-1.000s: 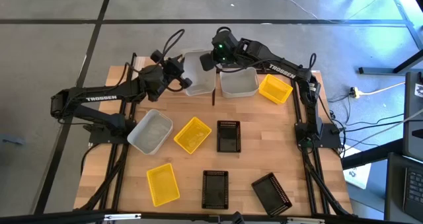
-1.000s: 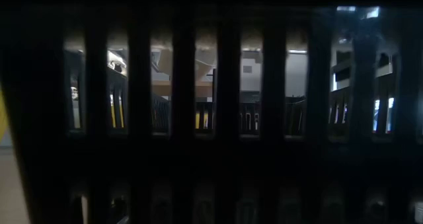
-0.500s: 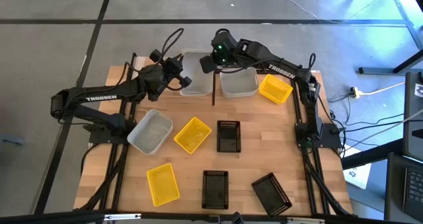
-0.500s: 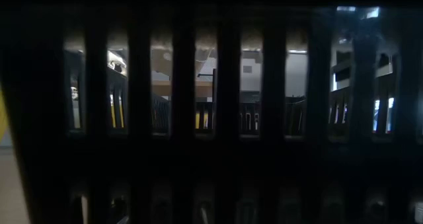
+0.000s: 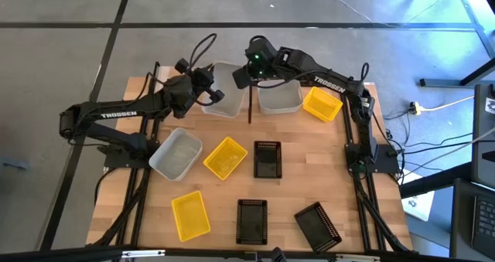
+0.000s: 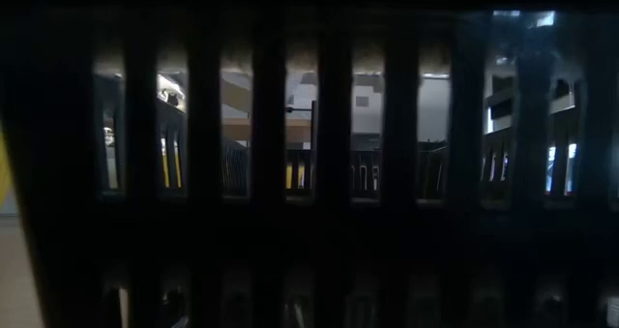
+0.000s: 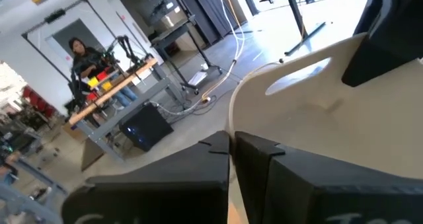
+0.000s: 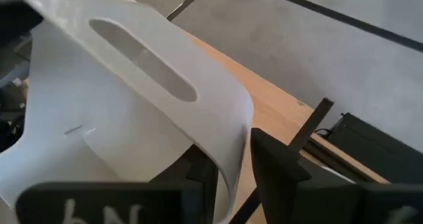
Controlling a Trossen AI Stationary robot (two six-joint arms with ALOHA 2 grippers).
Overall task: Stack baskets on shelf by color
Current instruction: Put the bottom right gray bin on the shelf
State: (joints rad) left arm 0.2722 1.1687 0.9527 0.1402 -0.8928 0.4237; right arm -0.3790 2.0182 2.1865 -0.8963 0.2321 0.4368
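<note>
The left gripper (image 5: pixel 207 94) is clamped on the white-grey basket's (image 5: pixel 224 100) rim, while the right gripper (image 5: pixel 241 75) straddles its far wall, jaws parted.

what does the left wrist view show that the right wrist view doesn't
Only the left wrist view shows the room beyond: a person at a workbench, and the left gripper shut on the white basket. Only the right wrist view shows the wooden table, the black shelf rail and the right gripper open astride the basket's wall. Both show that white basket with its handle slot.
</note>
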